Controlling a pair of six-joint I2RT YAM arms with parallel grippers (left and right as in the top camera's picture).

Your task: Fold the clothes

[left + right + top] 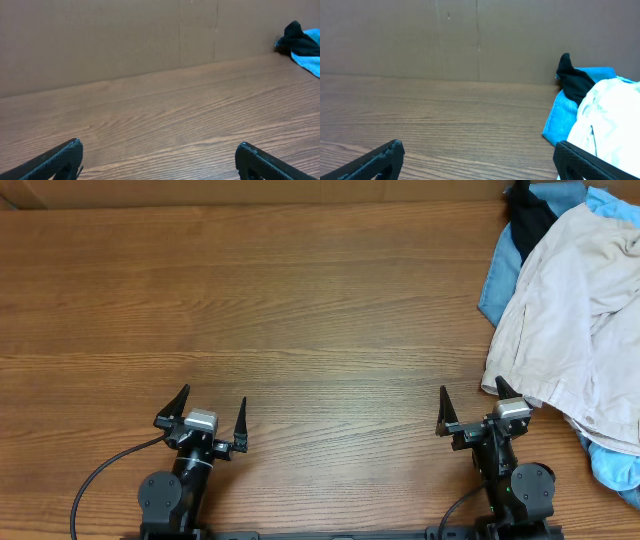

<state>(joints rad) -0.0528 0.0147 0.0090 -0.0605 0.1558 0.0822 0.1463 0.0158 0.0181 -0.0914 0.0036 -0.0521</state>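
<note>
The light beige shorts (pixel 580 320) lie crumpled on top of a pile at the table's far right, and show in the right wrist view (pixel 610 125) at the right edge. My left gripper (pixel 210 412) is open and empty near the front edge, left of centre; its fingers frame bare wood (pixel 159 150). My right gripper (pixel 472 408) is open and empty near the front edge, its right finger just beside the shorts' lower left hem. It also shows in the right wrist view (pixel 477 150).
Under the shorts lie a blue garment (pixel 500 275) and a black garment (pixel 528 215), also in the right wrist view (pixel 575 82). A brown cardboard wall (pixel 470 35) runs along the table's back edge. The wooden table (pixel 300 310) stretches left of the pile.
</note>
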